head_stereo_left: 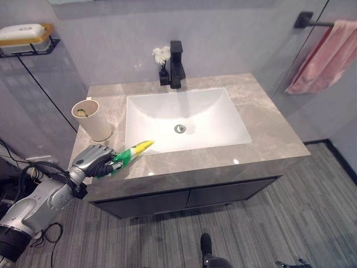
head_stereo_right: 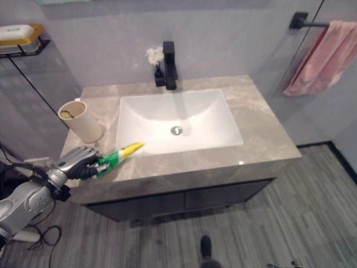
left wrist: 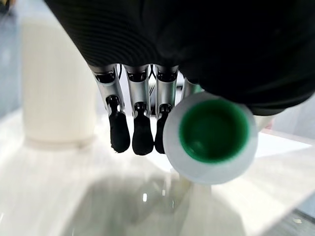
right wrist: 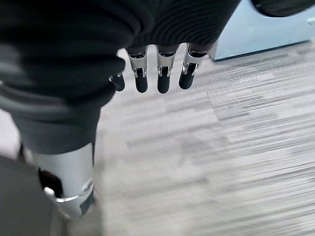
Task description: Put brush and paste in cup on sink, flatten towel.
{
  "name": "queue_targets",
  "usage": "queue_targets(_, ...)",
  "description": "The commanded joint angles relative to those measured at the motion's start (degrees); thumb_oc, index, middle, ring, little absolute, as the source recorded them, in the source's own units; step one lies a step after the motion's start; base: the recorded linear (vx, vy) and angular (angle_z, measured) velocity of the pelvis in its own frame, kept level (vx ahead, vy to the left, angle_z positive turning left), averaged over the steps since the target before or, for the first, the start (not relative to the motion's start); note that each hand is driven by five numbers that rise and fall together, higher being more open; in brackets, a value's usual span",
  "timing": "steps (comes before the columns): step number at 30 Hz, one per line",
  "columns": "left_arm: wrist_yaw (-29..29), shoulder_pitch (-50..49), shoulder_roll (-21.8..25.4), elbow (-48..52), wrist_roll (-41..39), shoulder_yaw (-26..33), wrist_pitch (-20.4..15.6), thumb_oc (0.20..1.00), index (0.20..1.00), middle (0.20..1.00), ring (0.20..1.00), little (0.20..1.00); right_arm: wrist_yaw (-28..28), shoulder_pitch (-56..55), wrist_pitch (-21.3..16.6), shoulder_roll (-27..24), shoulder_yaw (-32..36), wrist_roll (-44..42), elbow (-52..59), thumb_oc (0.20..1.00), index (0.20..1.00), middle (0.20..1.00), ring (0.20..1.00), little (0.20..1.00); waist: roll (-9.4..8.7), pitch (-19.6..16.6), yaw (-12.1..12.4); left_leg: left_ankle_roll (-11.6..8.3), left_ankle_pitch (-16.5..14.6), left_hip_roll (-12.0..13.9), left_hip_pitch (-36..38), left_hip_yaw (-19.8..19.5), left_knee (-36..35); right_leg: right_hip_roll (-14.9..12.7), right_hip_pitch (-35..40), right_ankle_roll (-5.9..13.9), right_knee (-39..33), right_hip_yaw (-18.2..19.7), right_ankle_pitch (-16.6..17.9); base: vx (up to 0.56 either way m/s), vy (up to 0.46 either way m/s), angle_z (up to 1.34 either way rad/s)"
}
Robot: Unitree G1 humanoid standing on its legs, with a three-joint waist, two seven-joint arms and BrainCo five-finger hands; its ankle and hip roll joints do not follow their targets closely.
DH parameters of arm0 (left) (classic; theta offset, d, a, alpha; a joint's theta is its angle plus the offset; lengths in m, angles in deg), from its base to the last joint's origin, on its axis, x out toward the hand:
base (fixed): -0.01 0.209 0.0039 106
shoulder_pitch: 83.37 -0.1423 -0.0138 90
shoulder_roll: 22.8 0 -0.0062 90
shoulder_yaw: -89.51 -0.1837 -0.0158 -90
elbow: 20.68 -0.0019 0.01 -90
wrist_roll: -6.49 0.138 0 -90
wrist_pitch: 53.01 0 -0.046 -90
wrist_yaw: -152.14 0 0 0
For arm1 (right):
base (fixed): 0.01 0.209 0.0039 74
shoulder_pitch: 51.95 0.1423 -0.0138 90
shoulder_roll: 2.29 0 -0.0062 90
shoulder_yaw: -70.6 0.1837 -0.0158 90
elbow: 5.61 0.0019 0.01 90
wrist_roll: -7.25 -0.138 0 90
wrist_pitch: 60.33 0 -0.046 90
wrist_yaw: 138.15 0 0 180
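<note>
My left hand (head_stereo_left: 92, 160) is at the counter's front left corner, shut on a green and yellow toothpaste tube (head_stereo_left: 131, 151) whose flat end points toward the sink basin (head_stereo_left: 223, 120). The left wrist view shows the tube's green cap (left wrist: 211, 135) beside my curled fingers (left wrist: 120, 132). A beige cup (head_stereo_left: 93, 120) stands upright just behind that hand, with something small and greenish inside it. A pink towel (head_stereo_left: 326, 58) hangs bunched on a black bar at the upper right. My right hand (right wrist: 147, 73) hangs low over the floor, fingers relaxed, holding nothing.
A black faucet (head_stereo_left: 176, 64) stands behind the basin with a small white tuft next to it. A wall shelf with a soap dish (head_stereo_left: 25, 36) is at the upper left. The grey stone counter (head_stereo_left: 268, 123) has bare room right of the basin.
</note>
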Motion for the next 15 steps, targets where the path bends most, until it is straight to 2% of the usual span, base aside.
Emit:
queue_targets(1, 7.5, 6.6, 2.3, 1.4, 1.8, 3.2, -0.3, 0.200, 0.200, 0.200, 0.200, 0.200, 2.5, 2.0, -2.0, -4.2, 1.2, -5.3, 2.9, 1.000, 1.000, 1.000, 1.000, 1.000, 2.30, 0.8, -1.3, 0.73, 0.5, 0.1, -1.8, -6.2, 0.8, -5.0, 3.6, 5.88, 0.4, -1.8, 0.9, -0.02, -0.025, 0.04)
queue_targets(2, 8.4, 7.0, 2.3, 0.8, 2.6, 3.4, -0.1, 0.200, 0.200, 0.200, 0.200, 0.200, 2.8, 1.7, -2.4, -4.4, 1.5, -5.4, 4.4, 1.000, 1.000, 1.000, 1.000, 1.000, 2.17, 0.5, -1.5, 0.73, 0.6, 0.1, -1.7, -6.3, 0.8, -5.0, 3.8, 5.86, 0.4, -1.8, 1.0, -0.02, -0.017, 0.07)
queue_targets(3, 10.3, 8.3, 2.8, -0.5, 4.9, 3.6, 0.8, 0.200, 0.200, 0.200, 0.200, 0.200, 4.2, 1.3, -3.4, -6.1, 2.2, -5.4, 11.3, 1.000, 1.000, 1.000, 1.000, 1.000, 2.08, -0.1, -1.9, 0.66, 0.4, 0.1, -1.3, -6.3, 0.8, -5.0, 4.3, 5.90, 0.5, -2.0, 0.6, -0.02, -0.017, 0.07)
queue_targets(5, 11.8, 9.7, 3.0, -1.0, 6.5, 3.8, 0.9, 0.200, 0.200, 0.200, 0.200, 0.200, 4.6, 0.6, -4.1, -6.5, 3.3, -5.9, 14.8, 1.000, 1.000, 1.000, 1.000, 1.000, 2.00, -0.4, -2.1, 0.67, 0.9, 0.1, -1.5, -6.5, 0.8, -5.0, 4.4, 5.73, 0.5, -2.1, 1.0, -0.04, -0.019, 0.06)
queue_targets(7, 13.6, 9.7, 3.9, -0.3, 9.0, 6.0, 1.2, 0.200, 0.200, 0.200, 0.200, 0.200, 6.4, -2.1, -5.2, -8.3, 5.6, -3.1, 28.3, 1.000, 1.000, 1.000, 1.000, 1.000, 1.84, -1.1, -2.7, 0.70, 0.7, 0.1, -1.0, -6.7, 0.8, -5.1, 5.2, 5.82, 0.6, -2.5, 0.6, -0.01, -0.011, 0.04)
queue_targets(8, 13.6, 9.5, 3.9, -0.2, 9.1, 6.2, 1.2, 0.200, 0.200, 0.200, 0.200, 0.200, 6.5, -2.4, -4.9, -8.2, 5.7, -2.9, 28.9, 1.000, 1.000, 1.000, 1.000, 1.000, 1.75, -1.3, -2.7, 0.71, 1.0, 0.1, -1.2, -6.7, 0.8, -5.1, 5.0, 5.68, 0.5, -2.4, 0.9, -0.02, -0.005, 0.06)
queue_targets(10, 15.6, 8.7, 4.3, 1.7, 12.3, 9.5, 1.8, 0.200, 0.200, 0.200, 0.200, 0.200, 9.1, -5.0, -5.1, -10.0, 9.3, 2.7, 43.9, 1.000, 1.000, 1.000, 1.000, 1.000, 1.74, -2.1, -3.0, 0.76, 1.0, 0.2, -0.9, -6.8, 0.8, -5.2, 5.5, 5.72, 0.5, -2.6, 0.8, -0.02, 0.004, 0.04)
queue_targets(12, 16.4, 8.6, 4.4, 2.4, 13.5, 10.6, 1.8, 0.200, 0.200, 0.200, 0.200, 0.200, 10.2, -5.5, -5.4, -10.5, 10.7, 4.9, 48.9, 1.000, 1.000, 1.000, 1.000, 1.000, 1.77, -2.3, -3.2, 0.82, 0.9, 0.2, -0.8, -6.8, 0.8, -5.3, 5.7, 5.74, 0.6, -2.6, 0.7, 0.00, 0.000, 0.00)
queue_targets(15, 18.0, 10.1, 4.8, 6.3, 16.3, 13.2, 1.8, 0.200, 0.200, 0.200, 0.200, 0.200, 13.0, -5.2, -5.8, -13.6, 13.9, 13.5, 61.4, 1.000, 1.000, 1.000, 1.000, 1.000, 1.73, -3.4, -3.4, 0.90, 0.6, 0.4, -0.4, -7.2, 0.8, -5.4, 6.4, 5.84, 0.7, -3.1, 0.3, 0.00, 0.000, 0.00)
